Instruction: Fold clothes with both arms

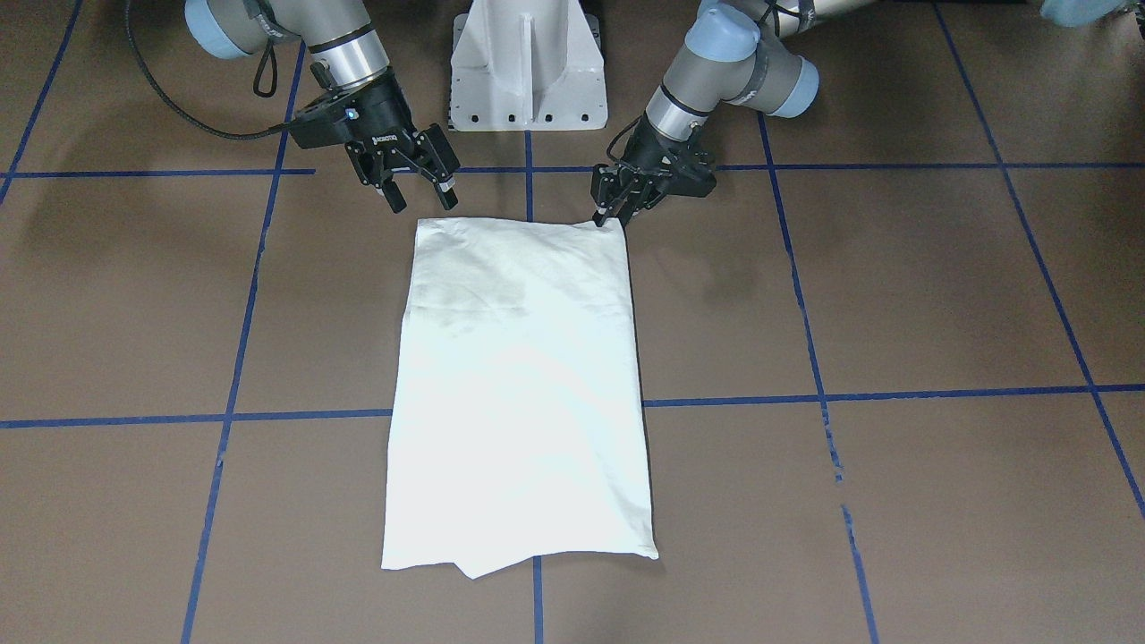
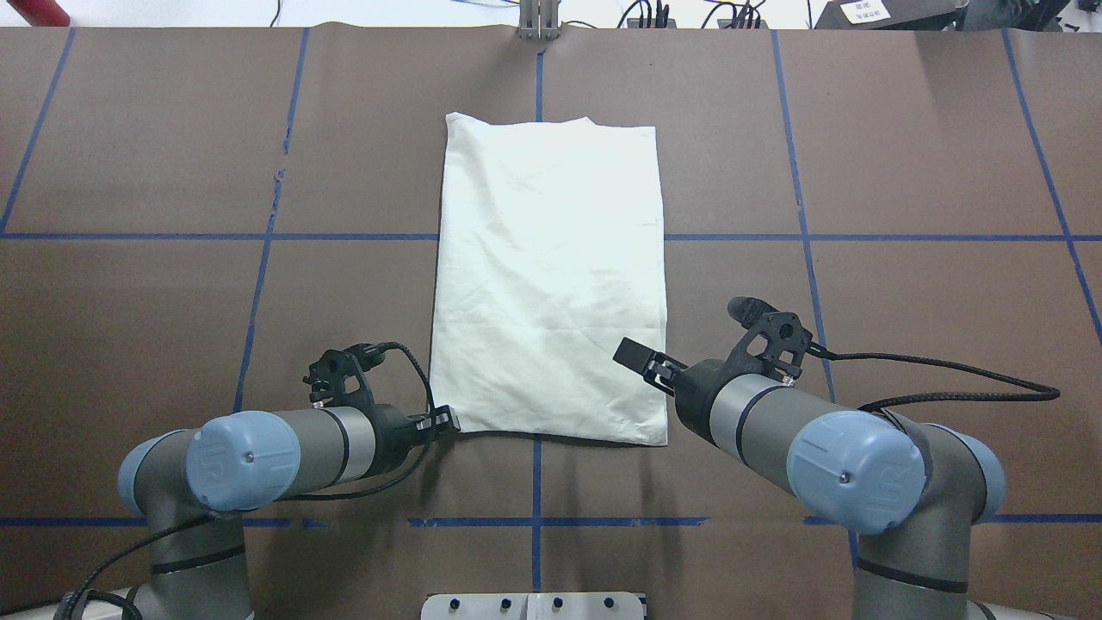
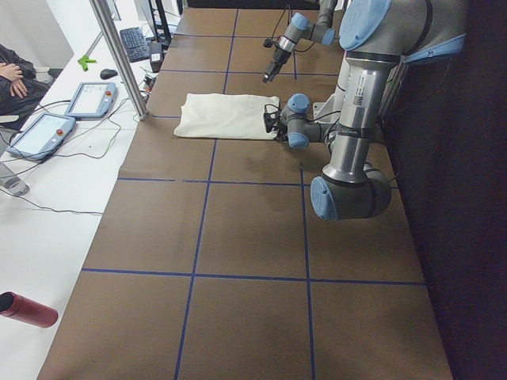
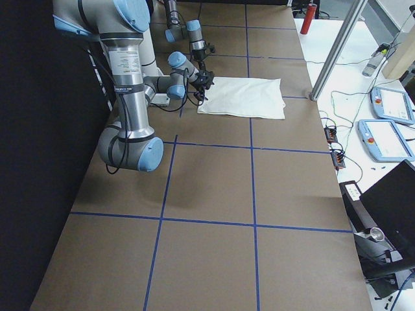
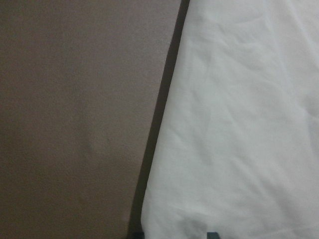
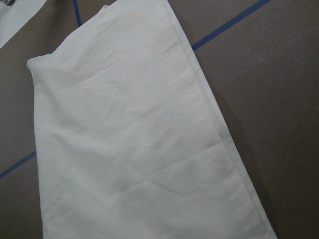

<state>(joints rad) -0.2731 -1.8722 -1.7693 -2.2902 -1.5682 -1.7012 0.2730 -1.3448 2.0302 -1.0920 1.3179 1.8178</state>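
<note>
The clothes (image 1: pixel 519 385) lie flat as one cream rectangle on the brown table (image 1: pixel 894 295), plain side up, with no print showing (image 2: pixel 551 275). My left gripper (image 1: pixel 611 216) is down at the near left corner (image 2: pixel 445 421), its tips touching the cloth edge. The left wrist view shows only cloth (image 5: pixel 239 124) and table up close, so I cannot tell whether its fingers have closed. My right gripper (image 1: pixel 420 199) hangs open above the near right corner (image 2: pixel 633 355) with nothing in it. The cloth (image 6: pixel 129 149) fills the middle of the right wrist view.
Blue tape lines (image 2: pixel 551 237) grid the table. The white pedestal base (image 1: pixel 528 72) stands between the arms. Off the far edge are a metal post (image 3: pixel 119 55), control tablets (image 3: pixel 40 131) and a person's folded arms (image 3: pixel 12 79). A red bottle (image 3: pixel 28 309) lies on the side bench.
</note>
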